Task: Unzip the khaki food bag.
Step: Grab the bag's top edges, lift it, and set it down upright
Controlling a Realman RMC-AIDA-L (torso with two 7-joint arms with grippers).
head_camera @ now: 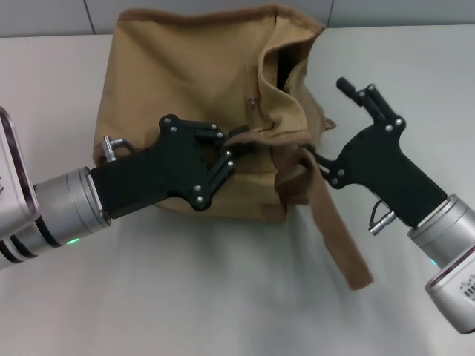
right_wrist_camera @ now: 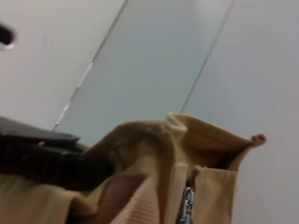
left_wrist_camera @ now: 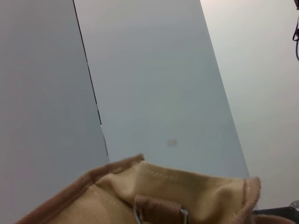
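- Head view: the khaki food bag (head_camera: 200,81) sits on a pale, plain table (head_camera: 223,297), near the far edge, w/ a grey wall (head_camera: 44,15) behind it.
- The bag's top is partly open; a dark gap (head_camera: 284,67) shows at the far right of the top.
- One brown strap (head_camera: 334,237) hangs down the front & lies on the table, toward the right.
- The left gripper (head_camera: 239,144) comes in from the left & is pressed on the bag's front top edge. Its black fingers look pinched on the cloth there.
- The right gripper (head_camera: 326,159) is at the bag's right side. One finger (head_camera: 356,93) points up & away in the air, the other is by the strap, so it's spread wide, holding nothing.
- Left wrist view: grey wall panels (left_wrist_camera: 154,84) w/ a dark seam (left_wrist_camera: 88,79), the bag's brown-trimmed edge (left_wrist_camera: 112,168) low down.
- Right wrist view: the zipper w/ its silver pull (right_wrist_camera: 188,205) shows up close, the left gripper's dark shape beside it.
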